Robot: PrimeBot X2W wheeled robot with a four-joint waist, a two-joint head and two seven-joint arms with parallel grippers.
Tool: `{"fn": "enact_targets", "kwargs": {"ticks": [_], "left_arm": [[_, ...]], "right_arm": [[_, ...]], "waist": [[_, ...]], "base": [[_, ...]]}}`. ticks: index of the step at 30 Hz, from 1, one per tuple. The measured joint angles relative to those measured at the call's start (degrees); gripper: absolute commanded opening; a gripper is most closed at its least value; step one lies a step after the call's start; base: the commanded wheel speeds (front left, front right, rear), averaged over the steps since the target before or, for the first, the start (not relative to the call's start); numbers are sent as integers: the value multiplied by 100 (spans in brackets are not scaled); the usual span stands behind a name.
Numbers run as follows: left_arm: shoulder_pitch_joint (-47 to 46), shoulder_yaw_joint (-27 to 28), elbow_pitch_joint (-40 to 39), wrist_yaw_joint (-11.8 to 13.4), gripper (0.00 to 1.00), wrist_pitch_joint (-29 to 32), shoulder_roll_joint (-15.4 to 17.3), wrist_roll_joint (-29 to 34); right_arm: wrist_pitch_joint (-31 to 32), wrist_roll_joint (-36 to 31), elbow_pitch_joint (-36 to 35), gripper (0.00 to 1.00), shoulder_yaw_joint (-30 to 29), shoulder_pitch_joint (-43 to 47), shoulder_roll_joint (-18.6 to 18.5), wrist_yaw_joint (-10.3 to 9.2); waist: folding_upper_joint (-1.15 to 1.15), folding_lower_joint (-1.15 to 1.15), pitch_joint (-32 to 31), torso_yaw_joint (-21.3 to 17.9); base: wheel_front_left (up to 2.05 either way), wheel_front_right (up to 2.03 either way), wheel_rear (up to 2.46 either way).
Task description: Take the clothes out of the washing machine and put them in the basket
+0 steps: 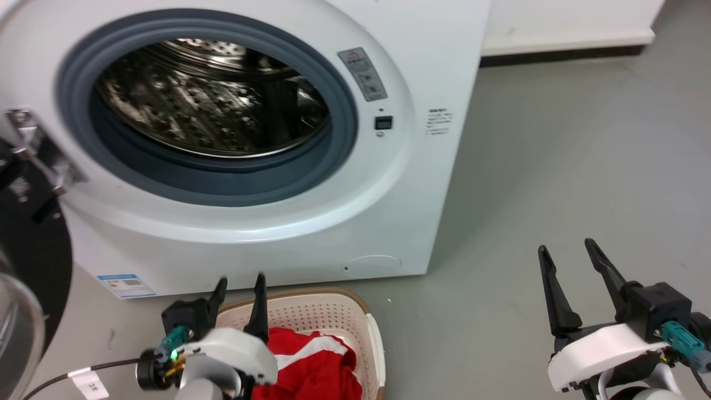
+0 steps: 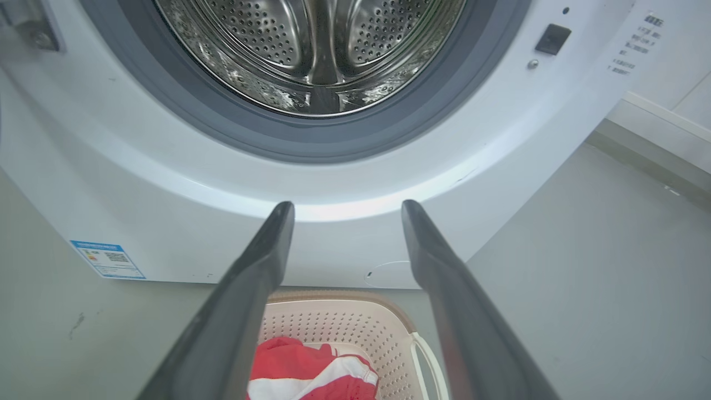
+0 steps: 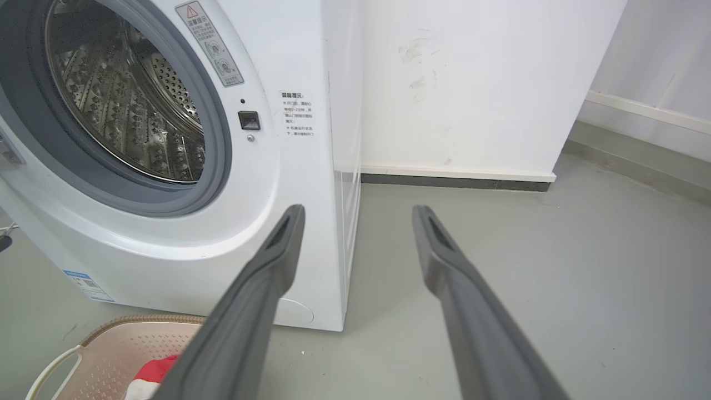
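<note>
The left gripper is seen with its two dark fingers spread and nothing held between them, poised above the far left rim of the basket. The right gripper is likewise parted and empty, held well apart to the right over the bare grey floor. The clothes, red with white stripes, are found heaped inside the basket, just below and beside the left fingers. The basket is set on the floor close before the washing machine, whose porthole is uncovered. No fabric is made out in the steel drum, so the task is judged all but finished, though the lowest front part of the drum is hidden behind the grey seal in the head view. A small item could therefore be overlooked there. If the left gripper were lowered or closed carelessly, the fabric could be snagged and dragged back over the rim. The open door is seen at the far left, and it could be struck if the left arm were swung outward.
</note>
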Motion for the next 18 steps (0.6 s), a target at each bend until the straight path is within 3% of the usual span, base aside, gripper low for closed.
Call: {"fn": "enact_targets", "kwargs": {"ticks": [10,18], "left_arm": [[241,-204,-1818,255,100,0,20,410],[776,-246,-2676,455,100,236,327,673]], "right_arm": [[146,-134,-204,100,-170,165,-1,0],[204,-160,-244,100,-198,419,1,0]], "waist": [[0,1,-289,289],[0,1,-564,312]], "base": [[0,0,0],[0,0,0]]}}
